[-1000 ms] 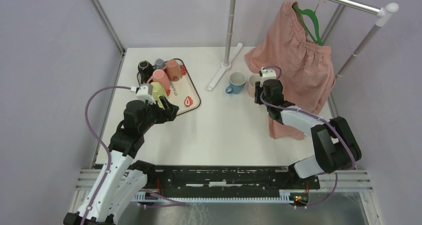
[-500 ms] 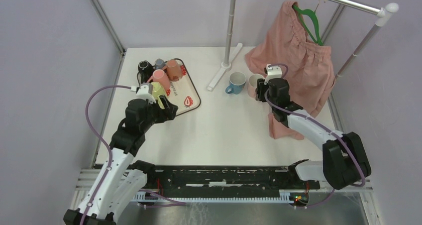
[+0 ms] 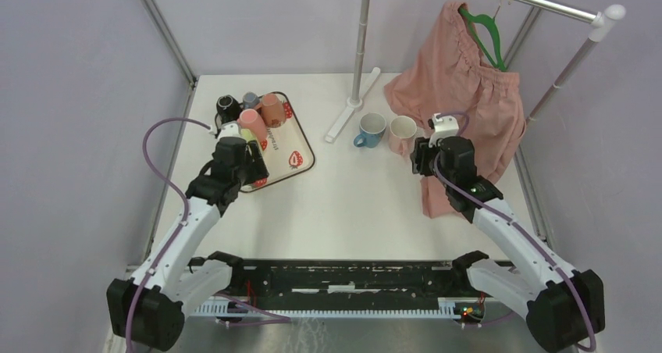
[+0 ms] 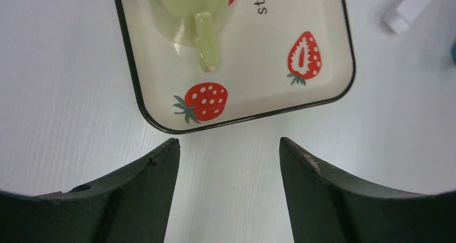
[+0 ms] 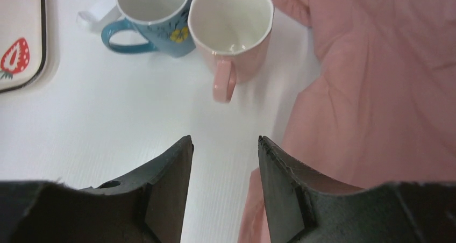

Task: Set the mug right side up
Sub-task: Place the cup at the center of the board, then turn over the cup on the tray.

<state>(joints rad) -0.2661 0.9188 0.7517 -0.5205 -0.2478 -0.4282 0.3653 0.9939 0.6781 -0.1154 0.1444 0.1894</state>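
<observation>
Hovering my left gripper (image 4: 228, 146), jaws apart and empty, just off the tray (image 4: 258, 65), I face the handle of the green mug (image 4: 183, 12) sitting mouth-down there, while my right gripper (image 5: 223, 141) gapes empty near the upright pink mug (image 5: 231, 22).

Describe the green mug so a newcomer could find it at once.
On the table's left half lies a strawberry-printed tray. Of the mugs clustered on it, the green mug sits nearest the left gripper. It alone is pale yellow-green; the others are pink, orange, grey or black.
</observation>
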